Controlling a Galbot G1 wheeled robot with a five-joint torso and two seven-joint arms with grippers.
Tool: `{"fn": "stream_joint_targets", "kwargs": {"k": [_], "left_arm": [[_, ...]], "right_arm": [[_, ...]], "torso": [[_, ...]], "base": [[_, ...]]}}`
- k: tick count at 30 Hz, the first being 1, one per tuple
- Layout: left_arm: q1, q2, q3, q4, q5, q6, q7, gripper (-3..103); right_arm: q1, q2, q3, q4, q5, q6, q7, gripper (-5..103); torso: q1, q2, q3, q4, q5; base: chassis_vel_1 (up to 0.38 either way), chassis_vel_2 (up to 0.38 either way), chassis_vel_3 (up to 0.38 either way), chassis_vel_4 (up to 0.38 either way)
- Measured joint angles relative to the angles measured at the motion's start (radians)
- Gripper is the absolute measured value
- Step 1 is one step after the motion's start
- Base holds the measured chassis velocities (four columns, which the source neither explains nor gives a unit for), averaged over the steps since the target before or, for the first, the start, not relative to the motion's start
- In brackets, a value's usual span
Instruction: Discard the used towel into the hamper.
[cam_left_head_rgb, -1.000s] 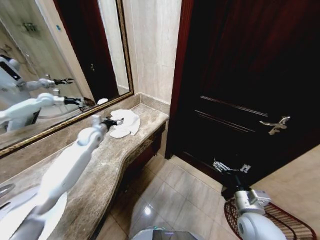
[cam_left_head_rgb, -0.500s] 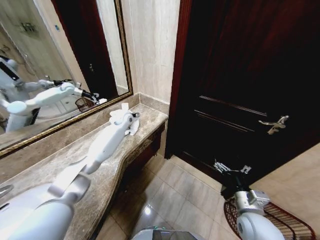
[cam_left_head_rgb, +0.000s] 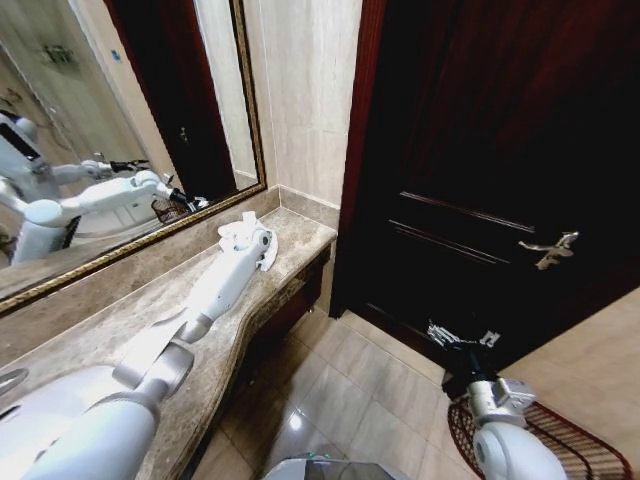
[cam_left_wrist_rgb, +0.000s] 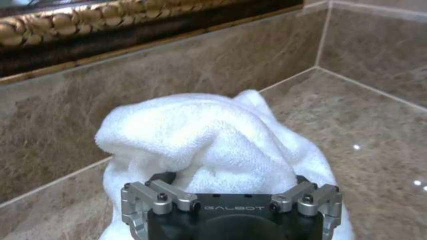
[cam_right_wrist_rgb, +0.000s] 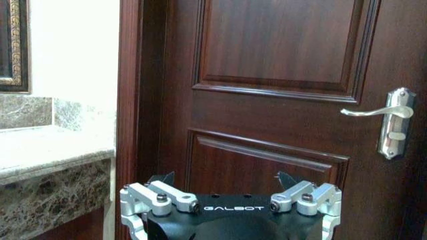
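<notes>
I count one white towel (cam_left_wrist_rgb: 213, 145) by my left gripper (cam_left_wrist_rgb: 230, 192), one hamper (cam_left_head_rgb: 585, 440), one door handle (cam_right_wrist_rgb: 383, 117), one mirror (cam_left_head_rgb: 120, 130).

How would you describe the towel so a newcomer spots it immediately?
Start at the marble vanity counter below the gold-framed mirror and follow it to its far end by the dark door. The towel lies bunched there at the left hand, white and fluffy against brown stone.
</notes>
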Motion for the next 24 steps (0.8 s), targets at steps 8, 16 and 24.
{"fn": "stream_joint_targets", "kwargs": {"k": [8, 16, 24], "left_arm": [[0.004, 0.004, -0.002, 0.019, 0.003, -0.013, 0.024, 100], [0.016, 0.012, -0.002, 0.016, 0.003, -0.026, 0.030, 88], [0.024, 0.025, -0.001, 0.005, -0.007, -0.033, 0.037, 55]], "right_arm": [[0.003, 0.003, 0.003, -0.009, 0.005, 0.012, -0.002, 100], [0.008, 0.006, 0.001, -0.009, 0.005, 0.014, -0.003, 100], [0.007, 0.012, 0.003, -0.009, 0.005, 0.021, -0.003, 100]], "torso": [[0.000, 0.000, 0.000, 0.0001, 0.0001], [0.000, 0.000, 0.000, 0.0002, 0.0003], [0.000, 0.000, 0.000, 0.0003, 0.0001]], "base": [[0.000, 0.000, 0.000, 0.000], [0.000, 0.000, 0.000, 0.000], [0.000, 0.000, 0.000, 0.000]]}}
